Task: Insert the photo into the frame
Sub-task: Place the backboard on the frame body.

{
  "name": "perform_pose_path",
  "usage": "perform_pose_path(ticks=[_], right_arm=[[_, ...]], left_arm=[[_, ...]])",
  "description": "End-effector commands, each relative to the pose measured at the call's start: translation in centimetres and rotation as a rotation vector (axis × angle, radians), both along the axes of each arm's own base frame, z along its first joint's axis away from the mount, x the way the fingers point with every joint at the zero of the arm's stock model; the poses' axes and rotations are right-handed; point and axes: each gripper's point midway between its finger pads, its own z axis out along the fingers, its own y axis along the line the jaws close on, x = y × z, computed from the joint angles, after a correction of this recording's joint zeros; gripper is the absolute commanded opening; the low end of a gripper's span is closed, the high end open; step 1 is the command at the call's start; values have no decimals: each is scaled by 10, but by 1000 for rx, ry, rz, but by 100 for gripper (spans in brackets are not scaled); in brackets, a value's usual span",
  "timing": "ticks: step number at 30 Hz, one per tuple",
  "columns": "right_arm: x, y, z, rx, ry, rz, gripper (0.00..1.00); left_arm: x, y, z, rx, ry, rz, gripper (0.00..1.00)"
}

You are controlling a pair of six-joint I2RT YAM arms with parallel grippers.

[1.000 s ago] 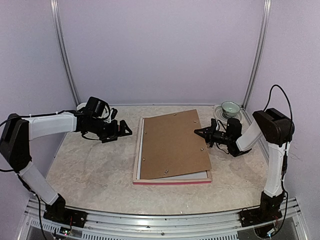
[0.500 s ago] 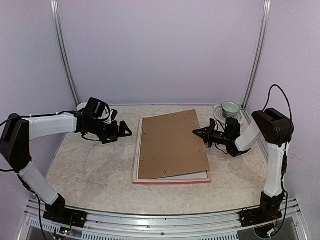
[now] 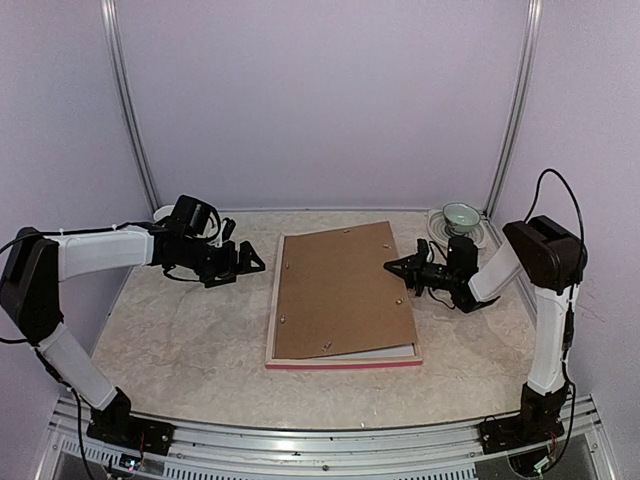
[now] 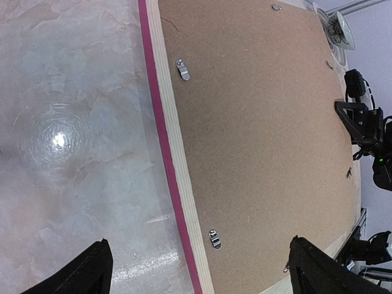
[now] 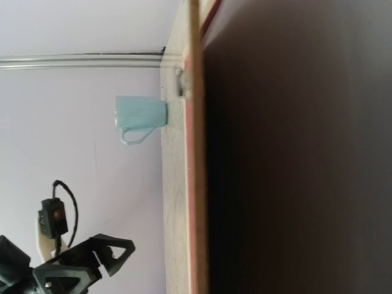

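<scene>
Nearest us, the frame (image 3: 340,362) lies face-down mid-table with the board (image 3: 340,290) on it, slightly askew. The photo is hidden; we judge it sits underneath. The right gripper (image 3: 397,267) seems pinched on the board's right edge, so we should square the board gently inside the rails. The left gripper (image 3: 252,260) hangs wide open, left of the frame.

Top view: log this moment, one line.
frame face-down | backing board askew on it | right gripper shut on board edge | left gripper open

The backing board (image 3: 345,290) is plain brown; the frame (image 3: 340,364), pink-edged pale wood. The tabletop (image 3: 190,330) is marbled beige, the mug (image 5: 141,116) pale blue.
</scene>
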Motion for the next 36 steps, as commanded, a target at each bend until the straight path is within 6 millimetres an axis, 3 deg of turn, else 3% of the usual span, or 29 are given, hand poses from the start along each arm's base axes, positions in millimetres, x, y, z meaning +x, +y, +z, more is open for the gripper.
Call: perform_pose_path(ticks=[1,11,22,36], right_arm=[[0,8,12,-35,-41,20,5],[2,11,11,-144,-39,26,16],[8,12,12,-333,-36,33,44],[7,18,13,-600,-49,67,56]], left_arm=[[0,0,-6,-9,11,-2,99],[0,0,-7,-13,11,-3,99],[-1,-1,-7,-17,10,-4,99],[-1,-1,-7,-23,11,-5,99]])
